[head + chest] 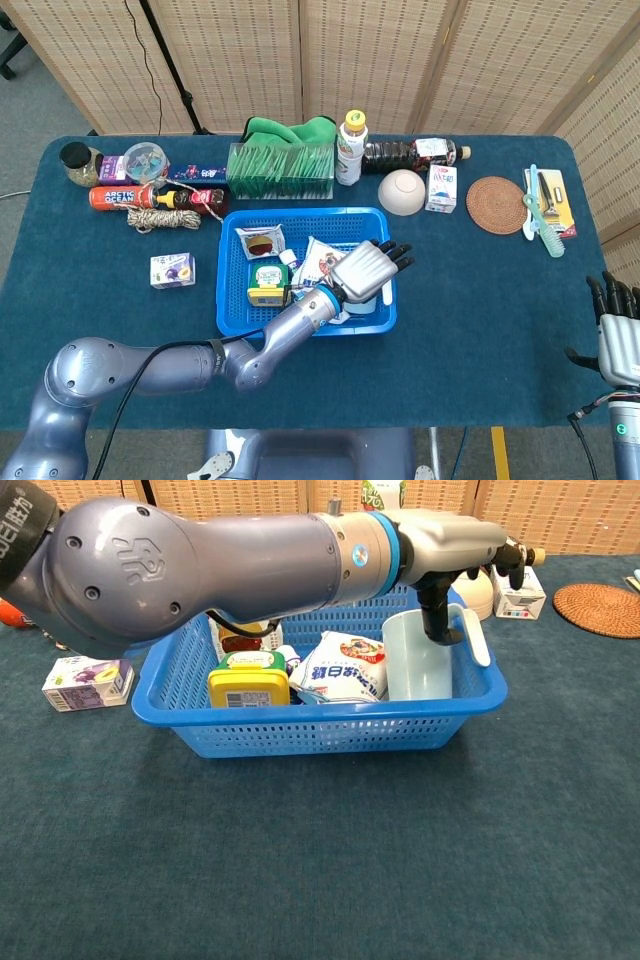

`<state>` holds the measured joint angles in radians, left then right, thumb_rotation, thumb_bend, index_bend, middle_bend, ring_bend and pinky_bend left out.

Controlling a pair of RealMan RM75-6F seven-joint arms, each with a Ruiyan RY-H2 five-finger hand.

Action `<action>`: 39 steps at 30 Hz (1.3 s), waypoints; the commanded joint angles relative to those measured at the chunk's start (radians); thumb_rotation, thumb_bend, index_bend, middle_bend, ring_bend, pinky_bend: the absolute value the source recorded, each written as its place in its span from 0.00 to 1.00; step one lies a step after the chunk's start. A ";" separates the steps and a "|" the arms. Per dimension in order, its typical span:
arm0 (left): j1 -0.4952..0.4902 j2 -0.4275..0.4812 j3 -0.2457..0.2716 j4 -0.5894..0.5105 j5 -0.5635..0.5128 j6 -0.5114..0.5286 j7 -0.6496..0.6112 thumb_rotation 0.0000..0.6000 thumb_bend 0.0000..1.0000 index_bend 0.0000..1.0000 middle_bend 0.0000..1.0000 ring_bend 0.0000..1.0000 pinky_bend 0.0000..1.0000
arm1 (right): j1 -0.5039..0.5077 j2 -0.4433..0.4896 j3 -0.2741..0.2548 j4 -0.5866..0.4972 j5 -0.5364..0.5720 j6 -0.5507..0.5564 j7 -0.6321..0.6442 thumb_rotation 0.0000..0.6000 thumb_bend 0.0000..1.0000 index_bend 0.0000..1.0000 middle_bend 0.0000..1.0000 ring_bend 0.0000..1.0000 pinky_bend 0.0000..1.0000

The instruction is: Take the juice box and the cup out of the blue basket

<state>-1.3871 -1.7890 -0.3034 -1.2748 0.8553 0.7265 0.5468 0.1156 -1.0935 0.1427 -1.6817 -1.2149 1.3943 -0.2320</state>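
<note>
Pale-blue cup [418, 660] lay on its side in the right end of the blue basket [320, 730], the left hand [455, 550] poised over it.
Fingers were spread above the cup, the thumb hanging over the cup's side near the handle, nothing yet held; a sound grasp probably calls for closing on the wall opposite the handle, then lifting straight up clear of the basket; the right hand [618, 325] rested with fingers apart, empty, at the desk [480, 300] edge; a purple juice box [172, 270] lay outside the basket.

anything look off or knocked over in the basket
Nothing spilled or damaged. The pale blue cup lies on its side at the right end of the blue basket, the left hand over it. A white snack bag leans tilted beside the cup.
</note>
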 commanded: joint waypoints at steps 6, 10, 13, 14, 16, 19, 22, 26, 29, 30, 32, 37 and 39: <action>-0.014 -0.013 0.009 0.024 -0.019 0.000 0.006 1.00 0.36 0.27 0.21 0.22 0.34 | 0.002 -0.001 0.001 0.003 0.004 -0.004 0.000 1.00 0.00 0.00 0.00 0.00 0.00; -0.026 -0.025 0.013 0.041 -0.029 -0.002 0.015 1.00 0.36 0.33 0.27 0.26 0.36 | 0.002 -0.001 0.001 0.004 0.005 -0.005 0.002 1.00 0.00 0.00 0.00 0.00 0.00; -0.032 -0.039 0.012 0.057 -0.023 0.013 0.018 1.00 0.37 0.40 0.33 0.31 0.39 | 0.002 0.000 0.002 0.005 0.007 -0.004 0.005 1.00 0.00 0.00 0.00 0.00 0.00; -0.032 -0.043 0.012 0.061 -0.019 0.022 0.019 1.00 0.38 0.43 0.36 0.33 0.41 | 0.002 0.000 0.003 0.006 0.007 -0.005 0.006 1.00 0.00 0.00 0.00 0.00 0.00; -0.032 -0.050 0.014 0.070 -0.012 0.039 0.027 1.00 0.40 0.48 0.41 0.37 0.43 | 0.003 0.000 0.003 0.007 0.008 -0.007 0.008 1.00 0.00 0.00 0.00 0.00 0.00; -0.030 -0.057 0.016 0.075 -0.009 0.061 0.038 1.00 0.44 0.56 0.47 0.42 0.47 | 0.004 -0.001 0.002 0.009 0.005 -0.008 0.009 1.00 0.00 0.00 0.00 0.00 0.00; -0.024 -0.057 0.016 0.074 -0.004 0.079 0.045 1.00 0.47 0.60 0.50 0.45 0.49 | 0.004 -0.001 0.001 0.009 0.004 -0.007 0.010 1.00 0.00 0.00 0.00 0.00 0.00; -0.013 -0.049 0.017 0.065 0.009 0.099 0.047 1.00 0.49 0.62 0.51 0.46 0.49 | 0.002 0.000 0.000 0.006 0.001 -0.004 0.011 1.00 0.00 0.00 0.00 0.00 0.00; -0.001 -0.029 0.016 0.044 0.022 0.116 0.049 1.00 0.49 0.62 0.52 0.47 0.49 | 0.002 0.000 -0.001 0.004 -0.002 -0.002 0.011 1.00 0.00 0.00 0.00 0.00 0.00; 0.005 -0.020 0.013 0.033 0.024 0.122 0.045 1.00 0.49 0.62 0.52 0.47 0.49 | 0.002 0.000 -0.002 0.004 -0.003 -0.002 0.011 1.00 0.00 0.00 0.00 0.00 0.00; 0.014 -0.002 0.009 0.010 0.030 0.129 0.040 1.00 0.49 0.62 0.52 0.47 0.49 | 0.001 0.000 -0.003 0.003 -0.005 -0.001 0.010 1.00 0.00 0.00 0.00 0.00 0.00; 0.052 0.078 -0.004 -0.085 0.062 0.188 0.037 1.00 0.48 0.62 0.52 0.47 0.49 | -0.001 0.000 -0.006 -0.003 -0.014 0.005 0.007 1.00 0.00 0.00 0.00 0.00 0.00; 0.069 0.114 -0.012 -0.127 0.067 0.207 0.033 1.00 0.48 0.62 0.52 0.47 0.49 | -0.002 0.001 -0.007 -0.006 -0.018 0.008 0.008 1.00 0.00 0.00 0.00 0.00 0.00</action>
<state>-1.3387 -1.7093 -0.3056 -1.3651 0.9109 0.9090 0.5842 0.1141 -1.0925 0.1360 -1.6868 -1.2323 1.4016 -0.2244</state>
